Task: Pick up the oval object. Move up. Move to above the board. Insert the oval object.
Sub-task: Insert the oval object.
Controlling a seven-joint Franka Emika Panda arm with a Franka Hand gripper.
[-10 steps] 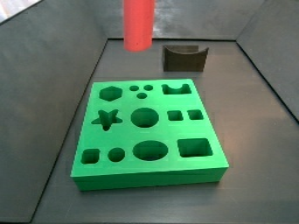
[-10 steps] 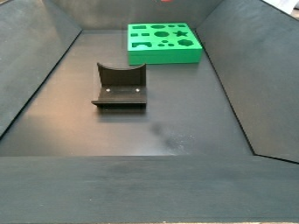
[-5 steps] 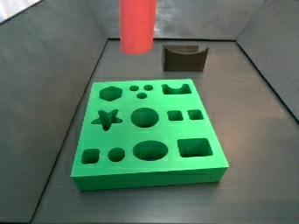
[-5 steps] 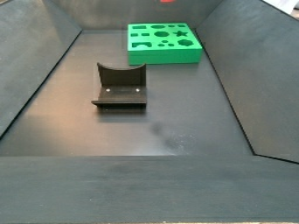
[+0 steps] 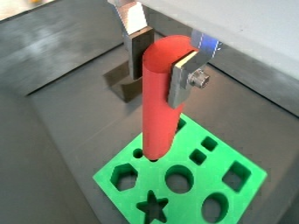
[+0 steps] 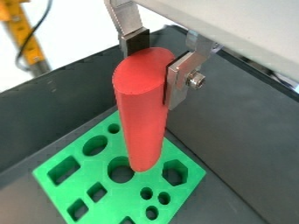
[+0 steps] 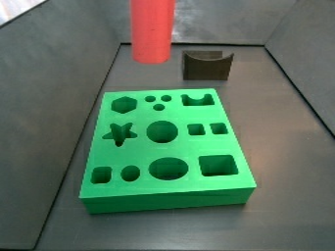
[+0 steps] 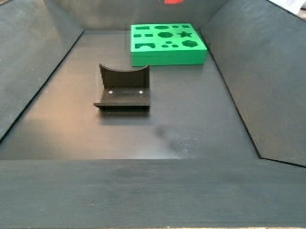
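Observation:
The oval object [image 5: 158, 105] is a tall red peg hanging upright in the air, and my gripper [image 5: 158, 52] is shut on its upper end. Both wrist views show a silver finger [image 6: 179, 77] pressed on each side of the peg [image 6: 140, 114]. Its lower end hangs over the green board [image 5: 114, 179] with shaped holes [image 6: 197, 181]. In a side view the peg [image 7: 151, 29] hangs high beyond the board's far edge [image 7: 164, 201], cut off by the frame's top, and the gripper is out of view. The board [image 8: 167, 61] lies at the far end in a side view.
The dark fixture [image 7: 206, 65] stands on the floor behind the board, apart from it [image 8: 122, 89], and shows behind the peg [image 5: 122, 80] in a wrist view. Grey walls slope up around the dark floor.
In the side view the peg has drifted a little left and lower in the picture and looks larger, coming towards the board. Board and fixture have not moved.

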